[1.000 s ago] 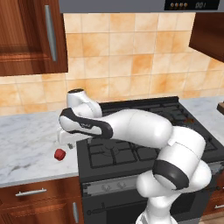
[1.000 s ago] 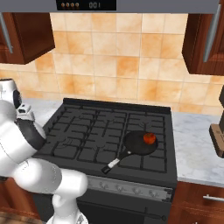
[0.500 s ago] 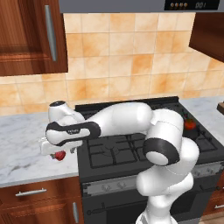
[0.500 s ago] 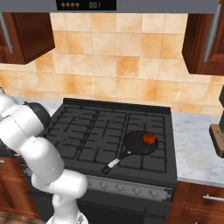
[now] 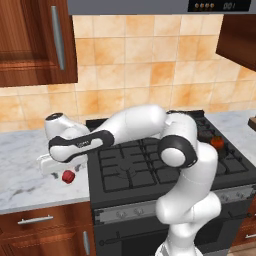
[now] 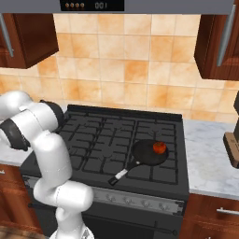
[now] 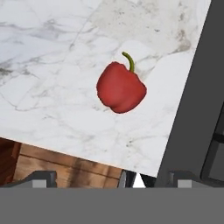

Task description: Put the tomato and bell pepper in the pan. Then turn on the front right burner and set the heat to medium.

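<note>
The bell pepper, deep crimson with a green stem, lies on the marble counter near the stove's left edge, also visible as the bell pepper. My gripper hovers above it, open, its two dark fingertips spread wide with nothing between them. In the left base view the gripper hangs low over the counter, just left of the pepper. The tomato rests inside the black pan on the front right burner. The pan's pale-tipped handle points toward the stove front.
The black gas cooktop borders the counter on the pepper's right. Control knobs line the stove front. The counter's front edge and wooden drawers lie close below the pepper. Wall cabinets hang overhead.
The arm has swung left and down, from above the stove's left edge to low over the counter beside the bell pepper. Pan and tomato have not moved.
</note>
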{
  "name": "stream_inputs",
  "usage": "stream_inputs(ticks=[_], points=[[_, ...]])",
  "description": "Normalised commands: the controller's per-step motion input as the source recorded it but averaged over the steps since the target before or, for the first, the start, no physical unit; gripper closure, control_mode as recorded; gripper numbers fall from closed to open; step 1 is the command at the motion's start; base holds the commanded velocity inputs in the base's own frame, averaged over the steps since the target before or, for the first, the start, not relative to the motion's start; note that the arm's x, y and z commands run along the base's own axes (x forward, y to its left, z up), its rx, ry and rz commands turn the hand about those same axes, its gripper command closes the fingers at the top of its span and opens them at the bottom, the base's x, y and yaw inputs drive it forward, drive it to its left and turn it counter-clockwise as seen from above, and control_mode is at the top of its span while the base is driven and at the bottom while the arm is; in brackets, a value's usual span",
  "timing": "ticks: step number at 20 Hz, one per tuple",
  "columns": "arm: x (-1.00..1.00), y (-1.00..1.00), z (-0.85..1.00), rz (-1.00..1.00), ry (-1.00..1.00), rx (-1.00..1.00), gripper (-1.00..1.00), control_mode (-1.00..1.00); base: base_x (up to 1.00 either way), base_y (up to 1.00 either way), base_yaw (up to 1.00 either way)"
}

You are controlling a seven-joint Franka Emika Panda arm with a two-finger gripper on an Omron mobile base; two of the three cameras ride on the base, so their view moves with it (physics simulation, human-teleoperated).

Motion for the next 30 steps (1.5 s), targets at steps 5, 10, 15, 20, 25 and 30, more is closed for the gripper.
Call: stream_inputs(ticks=[5,10,15,20,25,30], points=[[0.19,-0.15,-0.46,-0.07,-0.08,0.00,-1.00,-1.00,0.00,0.00,0.00],[0.08,-0.03,-0.08,-0.01,-0.03,0.00,-1.00,-1.00,0.00,0.00,0.00],[0.16,-0.09,-0.10,-0.02,0.00,0.00,-1.00,-1.00,0.00,0.00,0.00],[0.29,-0.22,-0.17,-0.02,0.00,0.00,-1.00,-1.00,0.00,0.00,0.00],[0.12,0.04,-0.15,0.00,0.00,0.00,-1.00,-1.00,0.00,0.00,0.00],[0.16,0.35,-0.19,0.00,0.03,0.00,-1.00,-1.00,0.00,0.00,0.00]])
